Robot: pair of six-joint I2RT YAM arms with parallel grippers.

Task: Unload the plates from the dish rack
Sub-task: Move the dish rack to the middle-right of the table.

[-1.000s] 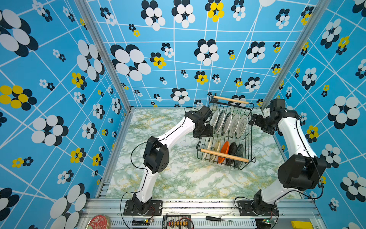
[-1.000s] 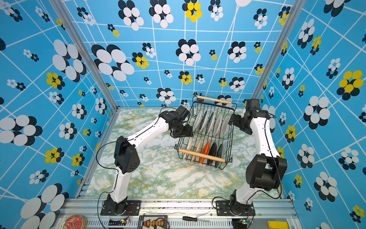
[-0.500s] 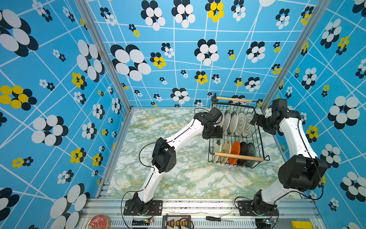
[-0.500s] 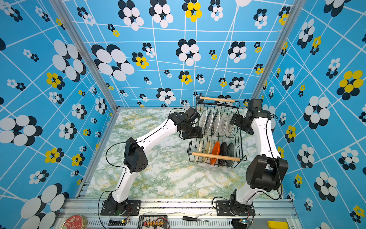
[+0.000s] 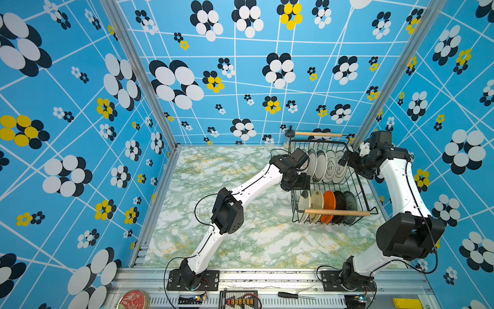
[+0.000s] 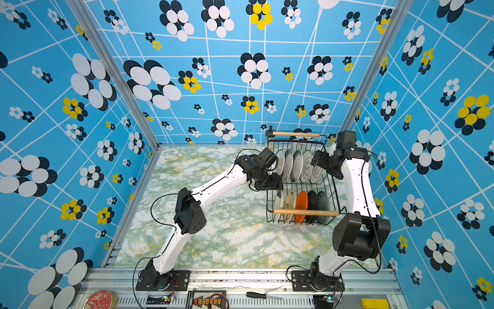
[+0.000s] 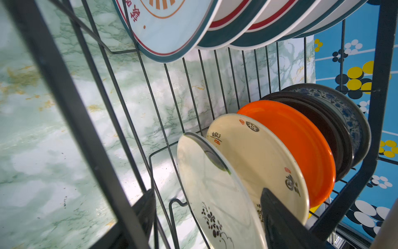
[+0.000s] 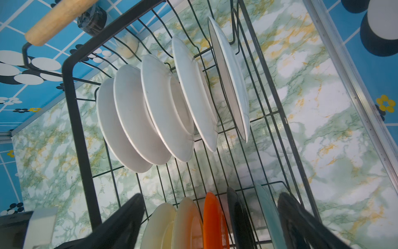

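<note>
- On the front rail nearest me lie a red tin (image 5: 132, 299) and a screwdriver (image 5: 290, 295).
- Beyond them the dish rack (image 8: 72, 112) stands on the marbled table (image 5: 240, 240), well over to the right, with its near wooden handle (image 5: 337, 212) towards me.
- Just behind that handle the small plates (image 7: 258, 155) stand on edge in a row: two cream, an orange plate (image 5: 328, 204), a black one and a blue-patterned one.
- The left gripper (image 7: 207, 190) sits at the rack's left wall beside this row, fingers set wide. One finger is outside the wires, the other inside, in front of the second cream plate. The flowered cream plate (image 7: 206, 183) stands between them, and I cannot tell whether either finger touches it.
- Farther back the large white plates (image 8: 150, 107) lean in their own row.
- The right gripper (image 8: 210, 195) hangs at the rack's right rim by them, fingers spread wide, clamping nothing.
- By the back wall are the far handle (image 5: 318, 134) and a glass jar (image 5: 288, 139) at the rack's far left corner.
</note>
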